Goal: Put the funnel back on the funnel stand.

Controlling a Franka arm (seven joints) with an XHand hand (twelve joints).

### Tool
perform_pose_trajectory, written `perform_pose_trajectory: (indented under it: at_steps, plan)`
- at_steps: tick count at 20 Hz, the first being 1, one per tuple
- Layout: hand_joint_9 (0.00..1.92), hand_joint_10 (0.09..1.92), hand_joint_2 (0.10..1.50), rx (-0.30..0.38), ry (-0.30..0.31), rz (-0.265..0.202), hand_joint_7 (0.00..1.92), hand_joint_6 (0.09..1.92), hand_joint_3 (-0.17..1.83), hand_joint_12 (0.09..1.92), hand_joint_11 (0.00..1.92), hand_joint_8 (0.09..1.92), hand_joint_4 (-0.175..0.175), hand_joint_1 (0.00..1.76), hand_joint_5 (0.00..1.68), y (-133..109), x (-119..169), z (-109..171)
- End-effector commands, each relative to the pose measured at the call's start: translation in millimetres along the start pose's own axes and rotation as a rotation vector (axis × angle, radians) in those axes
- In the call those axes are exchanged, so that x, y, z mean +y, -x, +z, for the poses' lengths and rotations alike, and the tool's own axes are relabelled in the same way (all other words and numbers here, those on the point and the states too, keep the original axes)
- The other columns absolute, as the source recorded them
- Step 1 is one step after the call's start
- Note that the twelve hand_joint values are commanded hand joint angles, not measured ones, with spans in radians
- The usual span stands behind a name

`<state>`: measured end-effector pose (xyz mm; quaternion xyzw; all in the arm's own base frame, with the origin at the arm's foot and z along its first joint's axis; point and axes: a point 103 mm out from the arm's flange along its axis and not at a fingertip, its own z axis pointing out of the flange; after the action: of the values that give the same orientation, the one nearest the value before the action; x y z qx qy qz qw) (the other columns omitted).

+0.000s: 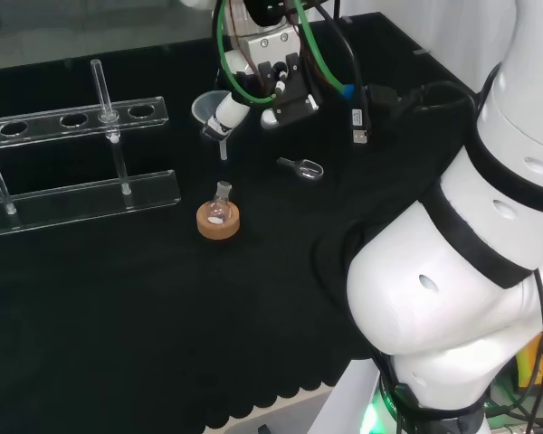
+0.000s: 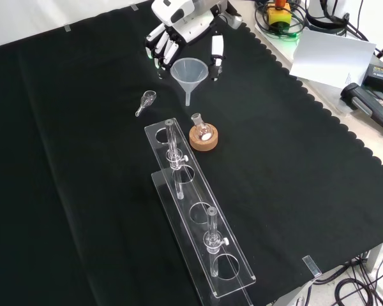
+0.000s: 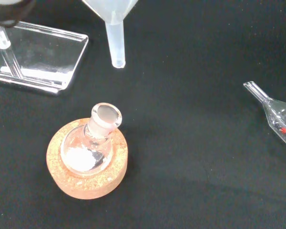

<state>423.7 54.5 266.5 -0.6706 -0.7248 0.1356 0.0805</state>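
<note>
A translucent white funnel [image 1: 210, 108] [image 2: 190, 70] hangs above the cloth, stem pointing down, with my hand [image 1: 253, 77] [image 2: 179, 29] shut on its cone, fingers on one side and the thumb on the other. In the wrist view the funnel stem [image 3: 115, 43] ends a little above and beside the flask. The clear acrylic funnel stand [image 1: 72, 117] [image 2: 198, 210] [image 3: 38, 57], a long plate with several round holes on thin posts, stands to the left of the funnel in the head view and nearer the camera in the front view.
A small round glass flask [image 1: 221, 206] [image 2: 200, 127] [image 3: 97, 143] with some white powder sits on a cork ring [image 1: 219, 224] [image 2: 204, 141] [image 3: 66, 179], just below the funnel. A small glass scoop [image 1: 300, 167] [image 2: 147, 101] [image 3: 276, 114] lies on the cloth nearby.
</note>
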Motion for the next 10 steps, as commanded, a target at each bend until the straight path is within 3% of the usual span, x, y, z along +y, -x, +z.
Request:
perform_pose_trajectory:
  at_steps: [1, 10]
  plan:
    - [0.50, 0.61, 0.73, -0.003, -0.004, 0.005, 0.94, 0.09, 0.04, 1.19, 0.00, 0.27, 0.020, 0.74, 0.70, -0.9, 0.0, 1.2]
    - [0.51, 0.60, 0.73, 0.010, 0.020, 0.001, 0.96, 0.09, 0.05, 1.19, 0.00, 0.27, 0.020, 0.74, 0.71, -5.0, 0.1, -7.3]
